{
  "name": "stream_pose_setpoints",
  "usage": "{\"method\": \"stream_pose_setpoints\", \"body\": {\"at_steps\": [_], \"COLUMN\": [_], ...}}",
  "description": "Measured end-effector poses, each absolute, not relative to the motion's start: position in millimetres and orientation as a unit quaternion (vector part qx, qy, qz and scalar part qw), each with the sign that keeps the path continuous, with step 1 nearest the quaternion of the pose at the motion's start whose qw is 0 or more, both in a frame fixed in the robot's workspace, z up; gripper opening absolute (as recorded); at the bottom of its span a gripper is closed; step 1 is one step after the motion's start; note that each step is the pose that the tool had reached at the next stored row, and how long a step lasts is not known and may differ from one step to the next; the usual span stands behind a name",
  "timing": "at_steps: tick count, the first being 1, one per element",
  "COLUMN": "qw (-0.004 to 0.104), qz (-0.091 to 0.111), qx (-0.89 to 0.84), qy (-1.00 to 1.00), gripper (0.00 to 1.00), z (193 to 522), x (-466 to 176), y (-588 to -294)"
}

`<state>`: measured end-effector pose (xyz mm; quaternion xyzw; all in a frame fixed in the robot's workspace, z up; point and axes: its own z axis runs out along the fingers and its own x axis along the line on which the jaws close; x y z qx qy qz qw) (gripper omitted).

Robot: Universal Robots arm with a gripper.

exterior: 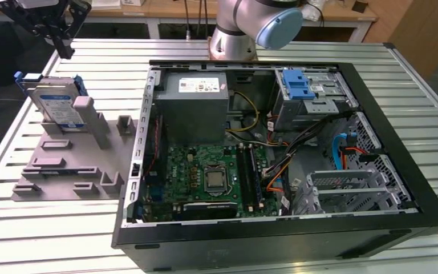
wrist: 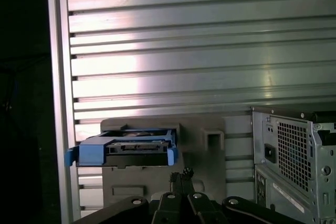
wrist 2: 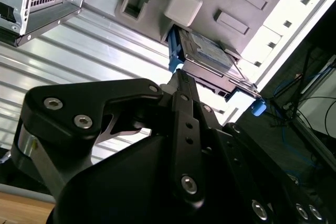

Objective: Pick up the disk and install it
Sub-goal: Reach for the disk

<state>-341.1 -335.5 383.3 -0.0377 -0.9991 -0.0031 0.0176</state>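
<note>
Black steel frames the open computer case [exterior: 280, 242] nearest my exterior camera, its green motherboard [exterior: 203, 177] exposed on the slatted aluminium table [exterior: 44, 240]. Toward the exterior view's left, a grey fixture [exterior: 59, 171] carries the disk [exterior: 57, 105], standing on edge in its blue rails and well apart from the case's drive cage [exterior: 310, 94]. Just above and behind the disk hangs my gripper [exterior: 63, 48], fingers pressed together with nothing between them. In the first wrist view the disk [wrist: 137, 148] sits beyond the joined tips, untouched. Farthest back stands the arm's base [exterior: 234, 34].
</note>
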Motion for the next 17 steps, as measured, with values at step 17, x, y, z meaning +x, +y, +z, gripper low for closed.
{"method": "stream_pose_setpoints", "body": {"at_steps": [17], "qw": [0.018], "qz": [-0.003], "qx": [-0.038], "qy": [-0.999], "gripper": [0.11], "z": [381], "x": [-355], "y": [-336]}}
